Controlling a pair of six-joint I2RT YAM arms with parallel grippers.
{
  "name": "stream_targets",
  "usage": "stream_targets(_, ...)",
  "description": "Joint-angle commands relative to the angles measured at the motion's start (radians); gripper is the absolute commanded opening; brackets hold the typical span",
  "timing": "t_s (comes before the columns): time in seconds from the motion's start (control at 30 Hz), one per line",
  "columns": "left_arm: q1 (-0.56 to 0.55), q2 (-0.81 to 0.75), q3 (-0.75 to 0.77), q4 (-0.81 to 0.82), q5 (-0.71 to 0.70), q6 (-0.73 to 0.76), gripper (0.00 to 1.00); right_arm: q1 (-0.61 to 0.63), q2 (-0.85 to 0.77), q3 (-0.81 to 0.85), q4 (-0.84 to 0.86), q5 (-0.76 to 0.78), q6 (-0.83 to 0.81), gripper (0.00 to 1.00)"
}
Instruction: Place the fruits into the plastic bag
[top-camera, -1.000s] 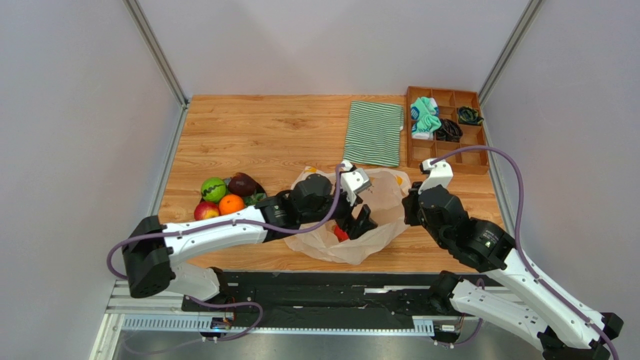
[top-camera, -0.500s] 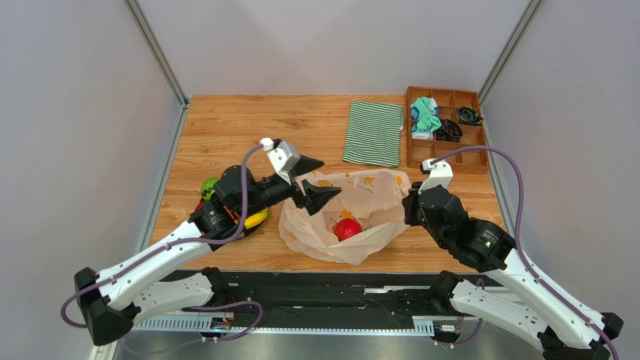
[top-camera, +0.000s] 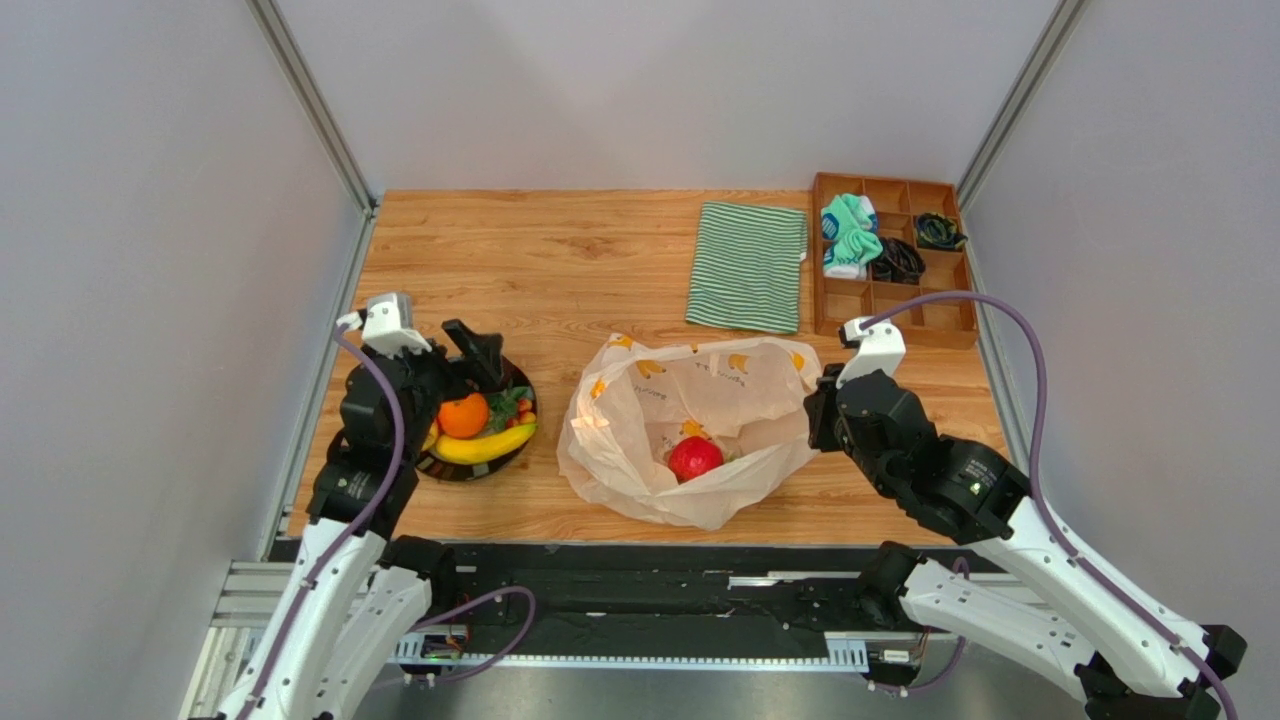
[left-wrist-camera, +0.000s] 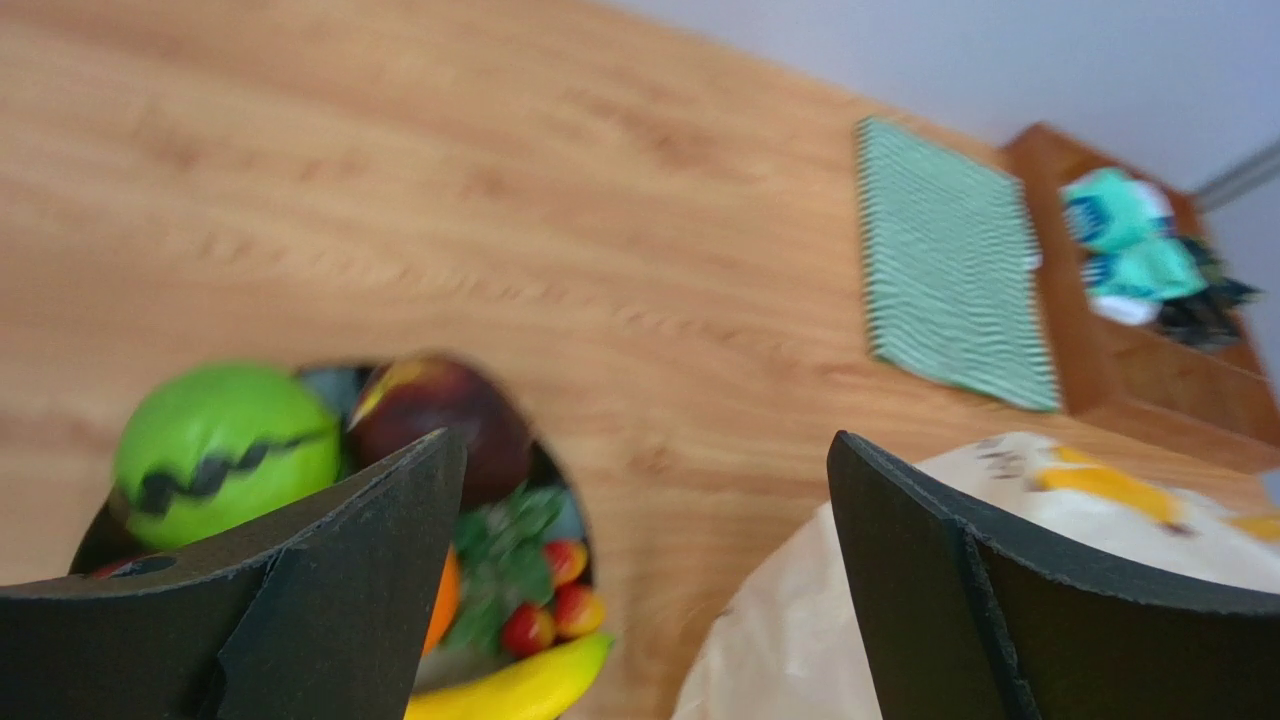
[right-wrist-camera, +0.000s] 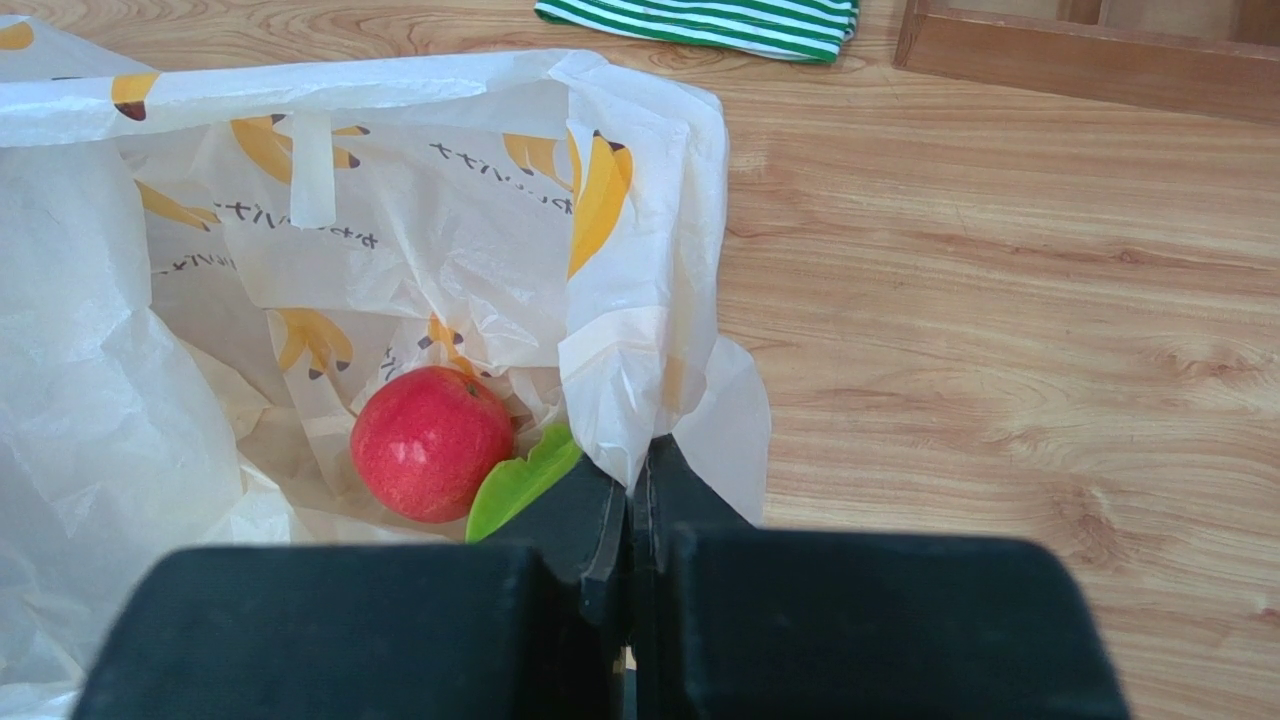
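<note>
Inside the crinkly, translucent plastic bag (top-camera: 684, 428), slumped wide-mouthed near the front edge of the wood-grain bench (top-camera: 571, 255): a glossy round red apple (right-wrist-camera: 431, 443) just beside a flat, elongated green piece (right-wrist-camera: 519, 483), the bag's right rim pinched in the clenched right hand (right-wrist-camera: 631, 503). Well to the left, in a dark shallow bowl (top-camera: 451, 470) close to the bench's left edge: a curved banana (top-camera: 484, 446), an orange (top-camera: 463, 414), a green round fruit (left-wrist-camera: 223, 450) and a dark reddish fruit (left-wrist-camera: 451, 402), under the left hand (left-wrist-camera: 646, 443), released, spread wide, gripping nothing. Open wood between bowl and bag and across the far half, up to a folded green-striped cloth (top-camera: 747, 266) and a compartmented wooden tray (top-camera: 887, 179) at the far right corner.
</note>
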Motion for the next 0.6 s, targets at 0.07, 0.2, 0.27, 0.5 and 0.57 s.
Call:
stream_targets(0.07, 0.114, 0.015, -0.052, -0.202, -0.084, -0.141, 0.99, -0.001, -0.002, 0.005, 0.019, 0.013, 0.004, 0.0)
stream_targets(0.2, 0.123, 0.06, -0.024, -0.296, -0.237, -0.141, 0.99, -0.003, 0.001, 0.002, 0.022, 0.013, 0.003, 0.0)
stream_targets(0.27, 0.128, 0.067, -0.021, -0.31, -0.271, -0.141, 0.99, -0.003, 0.001, 0.003, 0.023, 0.013, 0.001, 0.0)
stream_targets(0.5, 0.226, 0.043, -0.076, -0.299, -0.319, -0.184, 0.99, -0.003, -0.005, 0.011, 0.03, -0.004, -0.005, 0.0)
stream_targets(0.57, 0.237, 0.021, -0.087, -0.299, -0.342, -0.188, 0.99, -0.003, -0.005, 0.009, 0.031, -0.001, -0.007, 0.0)
